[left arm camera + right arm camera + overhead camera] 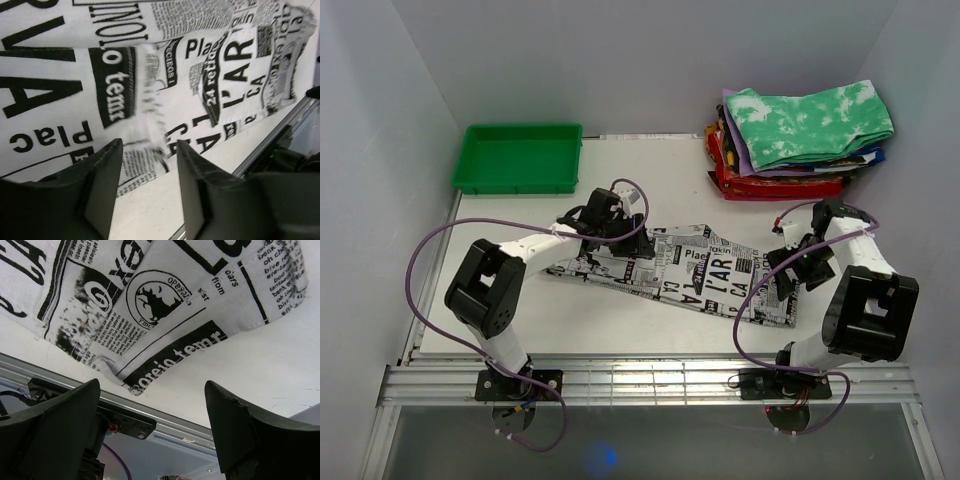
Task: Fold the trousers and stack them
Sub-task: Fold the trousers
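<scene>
Sprawling on white table between pale walls, trousers; left pincer, right pincer spread.

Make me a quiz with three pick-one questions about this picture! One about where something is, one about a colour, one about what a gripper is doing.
1. Where on the table is the green tray? A far left corner. B near right corner. C middle.
2. What colour is the top garment on the clothes pile? A red. B green and white. C black.
3. How is the right gripper? A shut on the tray. B shut on cloth. C open, holding nothing.
Answers: A, the tray sits at the far left; B, tie-dye green and white lies on top; C, its fingers stand wide apart, nothing between.
</scene>
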You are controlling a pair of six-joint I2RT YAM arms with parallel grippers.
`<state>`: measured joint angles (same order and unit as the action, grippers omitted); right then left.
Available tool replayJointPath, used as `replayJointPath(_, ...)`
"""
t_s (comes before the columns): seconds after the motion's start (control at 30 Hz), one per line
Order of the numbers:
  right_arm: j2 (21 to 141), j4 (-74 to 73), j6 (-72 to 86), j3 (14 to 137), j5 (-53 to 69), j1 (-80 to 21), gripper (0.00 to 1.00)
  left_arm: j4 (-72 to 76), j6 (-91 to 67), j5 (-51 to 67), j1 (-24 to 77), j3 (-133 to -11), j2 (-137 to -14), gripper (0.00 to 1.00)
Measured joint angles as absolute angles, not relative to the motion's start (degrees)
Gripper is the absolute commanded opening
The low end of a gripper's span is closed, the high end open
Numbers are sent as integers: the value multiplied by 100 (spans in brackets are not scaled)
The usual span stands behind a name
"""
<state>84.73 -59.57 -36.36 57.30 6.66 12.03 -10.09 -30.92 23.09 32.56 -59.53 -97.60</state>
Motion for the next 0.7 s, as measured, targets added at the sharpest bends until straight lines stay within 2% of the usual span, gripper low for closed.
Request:
replayJointPath(0.03,8473,-5972,-3638,5749,683,1203,90,-1033,-3041,2327,3267,-6005,-9771,66)
replayJointPath(0.1,8473,-6007,-3645,5819,731,1203,90,-1079,-2928,2349,3275,-6132,-9756,68)
replayJointPath(0.2,8473,-6060,-3686,6003,838,1203,91,-1275,-2648,2443,3218,-6372,-9633,68)
replayJointPath(0.37,8468,-6202,-3848,6313,1278,1203,100,-1726,-2128,2976,2764,-6731,-9327,64)
replayJointPath(0.5,8468,-6296,-3944,6394,1651,1144,89,-1955,-1822,3332,2403,-6665,-9303,61)
replayJointPath(0.7,8493,-6285,-3940,6215,1769,1033,85,-2182,-1435,3577,2366,-6383,-9937,56)
